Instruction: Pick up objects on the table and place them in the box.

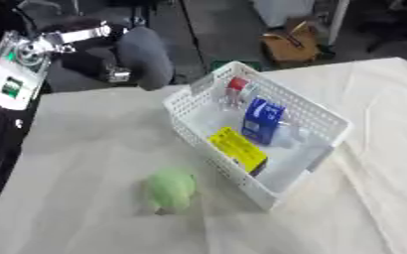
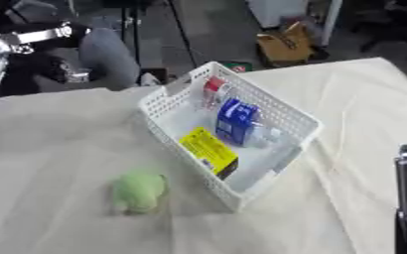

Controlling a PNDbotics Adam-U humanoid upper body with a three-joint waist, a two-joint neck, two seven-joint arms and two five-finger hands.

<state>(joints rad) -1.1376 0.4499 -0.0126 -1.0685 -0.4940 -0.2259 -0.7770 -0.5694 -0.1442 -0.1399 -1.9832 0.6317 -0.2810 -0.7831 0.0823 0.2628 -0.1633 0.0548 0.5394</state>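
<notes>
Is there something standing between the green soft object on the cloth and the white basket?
Nothing visible: bare cloth separates the green soft object from the white perforated plastic basket. Only the basket's own wall must be cleared.

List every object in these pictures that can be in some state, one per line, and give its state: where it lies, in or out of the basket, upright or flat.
White basket: on the cloth-covered table, open-topped, partly filled.
Blue-labelled bottle: inside the basket, lying on its side.
Yellow packet: inside the basket, leaning on the near wall.
Red-capped item: inside the basket, far end.
Green object: outside the basket, on the table, not yet packed.
</notes>
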